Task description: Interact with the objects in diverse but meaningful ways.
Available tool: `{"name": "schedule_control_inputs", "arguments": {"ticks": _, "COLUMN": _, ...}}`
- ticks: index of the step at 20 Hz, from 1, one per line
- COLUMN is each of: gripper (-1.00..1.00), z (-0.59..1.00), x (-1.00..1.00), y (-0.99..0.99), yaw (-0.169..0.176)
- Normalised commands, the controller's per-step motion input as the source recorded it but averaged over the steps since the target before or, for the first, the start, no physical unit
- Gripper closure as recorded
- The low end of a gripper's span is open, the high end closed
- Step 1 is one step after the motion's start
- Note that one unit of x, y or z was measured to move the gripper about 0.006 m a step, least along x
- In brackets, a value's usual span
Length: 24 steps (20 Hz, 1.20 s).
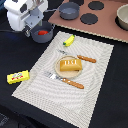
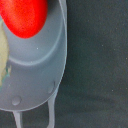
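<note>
Gripper (image 1: pixel 34 31) over pot (image 1: pixel 41 33), jaw state impossible to tell. Tomato (image 2: pixel 24 17) inside pot. Loaf (image 1: pixel 70 65) on plate (image 1: pixel 56 65), light marks unreadable. Box (image 1: pixel 18 76) on black cloth, red label illegible.

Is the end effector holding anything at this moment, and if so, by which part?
Cannot be told. The end effector hangs over the pot with the tomato inside, but its fingertips can't be made out well enough in either view.

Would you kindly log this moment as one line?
tool: over pot | tomato: in pot | bread loaf: on plate | tool state: unclear
</note>
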Motion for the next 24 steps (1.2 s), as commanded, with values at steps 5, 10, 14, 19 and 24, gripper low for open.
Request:
{"name": "schedule_control_inputs", "arguments": {"ticks": 5, "gripper": -1.0, "z": -0.28, "x": -0.12, "y": 0.0, "yaw": -0.071}}
{"name": "schedule_control_inputs", "arguments": {"ticks": 10, "gripper": -1.0, "z": -0.34, "x": -0.14, "y": 0.0, "yaw": -0.064}}
{"name": "schedule_control_inputs", "arguments": {"ticks": 14, "gripper": -1.0, "z": -0.36, "x": -0.2, "y": 0.0, "yaw": -0.046}}
{"name": "schedule_control_inputs", "arguments": {"ticks": 19, "gripper": -1.0, "z": -0.34, "x": -0.29, "y": 0.07, "yaw": -0.029}}
{"name": "schedule_control_inputs", "arguments": {"ticks": 24, "gripper": -1.0, "z": -0.32, "x": -0.46, "y": 0.23, "yaw": -0.004}}
